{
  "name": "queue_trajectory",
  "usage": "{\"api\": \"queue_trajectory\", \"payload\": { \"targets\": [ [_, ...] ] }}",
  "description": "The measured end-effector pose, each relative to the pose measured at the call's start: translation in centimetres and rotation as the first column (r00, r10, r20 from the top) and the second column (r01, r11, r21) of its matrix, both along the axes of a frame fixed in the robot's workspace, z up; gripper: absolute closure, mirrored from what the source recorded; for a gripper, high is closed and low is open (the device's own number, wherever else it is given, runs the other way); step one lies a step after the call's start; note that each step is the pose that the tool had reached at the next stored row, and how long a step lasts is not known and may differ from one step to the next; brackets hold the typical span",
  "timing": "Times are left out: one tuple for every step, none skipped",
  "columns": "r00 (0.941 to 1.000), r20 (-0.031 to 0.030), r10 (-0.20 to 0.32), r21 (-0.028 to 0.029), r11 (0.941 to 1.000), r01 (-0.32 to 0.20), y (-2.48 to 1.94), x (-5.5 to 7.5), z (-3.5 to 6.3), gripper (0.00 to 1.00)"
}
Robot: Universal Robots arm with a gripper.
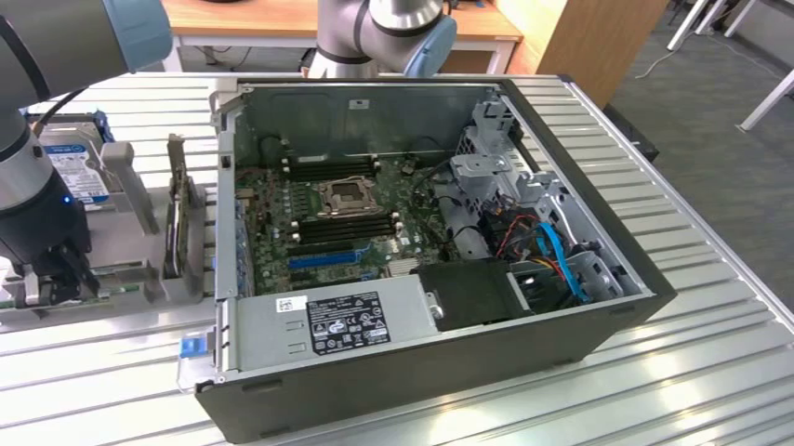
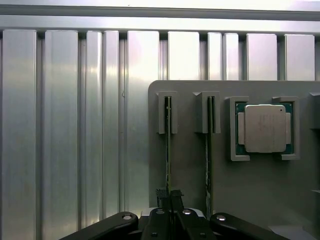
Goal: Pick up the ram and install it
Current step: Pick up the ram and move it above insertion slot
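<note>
My gripper (image 2: 169, 196) is pinched shut on the edge of the ram (image 2: 168, 150), which stands in its grey holder (image 2: 187, 165) slot beside a 2nd stick (image 2: 208, 150) and the processor (image 2: 264, 128).

Of the ram (image 2: 168, 145) only a thin edge is seen; its faces are hidden in a slot of the holder (image 2: 190, 175), and the end nearest the hand (image 2: 169, 200) is covered by the pinched fingertips. The hand's linkage is cut off by the picture's edge, as is the holder beyond the processor (image 2: 264, 128).
</note>
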State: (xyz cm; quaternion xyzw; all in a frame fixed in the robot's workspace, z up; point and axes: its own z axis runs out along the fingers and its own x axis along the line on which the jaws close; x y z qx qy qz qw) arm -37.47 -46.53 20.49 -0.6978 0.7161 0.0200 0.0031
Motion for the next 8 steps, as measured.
{"api": "queue_trajectory", "payload": {
  "targets": [
    [1.0000,0.0002,0.000,0.0001,1.0000,0.000,0.00,0.0,0.09,0.88],
    [1.0000,0.0002,0.000,0.0002,1.0000,0.000,0.00,0.0,0.21,0.88],
    [1.0000,0.0003,0.000,0.0002,1.0000,0.000,0.00,0.0,0.33,0.88],
    [1.0000,0.0002,0.000,0.0002,1.0000,0.000,0.00,0.0,0.46,0.88],
    [1.0000,0.0003,0.000,0.0002,1.0000,0.000,0.00,0.0,0.60,0.88],
    [1.0000,0.0002,0.000,0.0002,1.0000,0.000,0.00,0.0,0.76,0.88],
    [1.0000,0.0003,0.000,0.0002,1.0000,0.000,0.00,0.0,0.92,0.88],
    [1.0000,0.0003,0.000,0.0003,1.0000,0.000,0.00,0.0,1.10,0.88]
  ]
}}
